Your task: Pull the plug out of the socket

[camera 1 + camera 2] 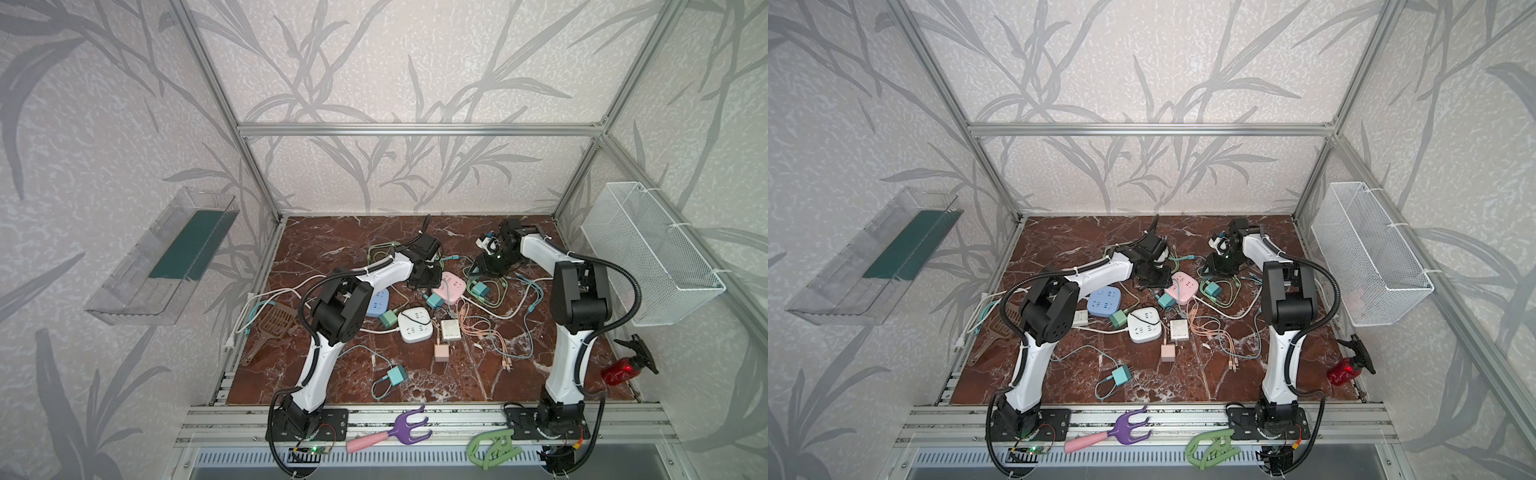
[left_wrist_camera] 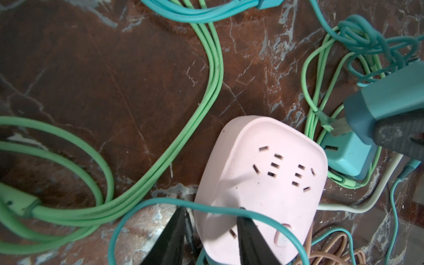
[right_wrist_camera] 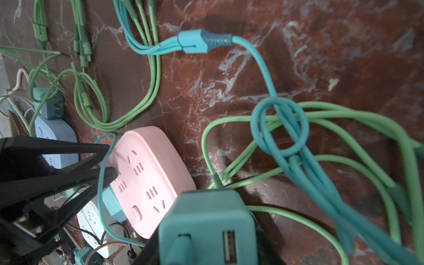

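The pink socket (image 2: 263, 183) (image 3: 146, 174) lies flat on the brown marble table, right of centre in both top views (image 1: 451, 286) (image 1: 1183, 286). My left gripper (image 2: 213, 220) is part open astride its near end, one finger (image 2: 250, 234) on the top face, the other beside the edge. A teal cable (image 2: 215, 207) crosses both fingertips. The teal plug (image 3: 206, 220) (image 2: 385, 103) hangs clear of the socket with its prongs (image 2: 340, 128) bare. My right gripper (image 3: 206, 243) is shut on it, off to the socket's side.
A second teal adapter (image 2: 348, 156) lies on the table under the held plug. Green (image 2: 206, 103) and teal (image 3: 282, 128) cables loop around the socket. A blue socket (image 1: 380, 301) and a white socket (image 1: 415, 325) sit nearby. A red spray bottle (image 1: 621, 370) stands at the right edge.
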Available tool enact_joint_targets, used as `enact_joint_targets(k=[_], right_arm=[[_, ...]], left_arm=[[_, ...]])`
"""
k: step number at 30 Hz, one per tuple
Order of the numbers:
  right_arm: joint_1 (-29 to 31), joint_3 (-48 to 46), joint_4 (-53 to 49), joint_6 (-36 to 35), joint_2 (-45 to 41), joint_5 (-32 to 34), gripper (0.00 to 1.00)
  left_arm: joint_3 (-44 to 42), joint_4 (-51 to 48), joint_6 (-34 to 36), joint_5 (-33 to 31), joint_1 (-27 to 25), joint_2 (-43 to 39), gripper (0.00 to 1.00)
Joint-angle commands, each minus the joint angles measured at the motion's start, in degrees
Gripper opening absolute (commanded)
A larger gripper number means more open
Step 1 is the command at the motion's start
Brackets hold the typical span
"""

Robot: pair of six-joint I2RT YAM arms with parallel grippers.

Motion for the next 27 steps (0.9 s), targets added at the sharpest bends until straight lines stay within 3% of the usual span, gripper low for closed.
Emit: enact_joint_targets(k=[1,27], right_arm=[[-0.2,1.9,-3.2,-0.1,1.1,0.3,0.36],[-0.2,2.6,-4.1,1.1,-0.9,3.2,0.67]], left_arm=[[-2.8,-6.4,0.5,-2.5,-0.4,1.8,0.39],[-2.5,-6.4,0.3,-3.8,-0.5,-0.9,0.41]])
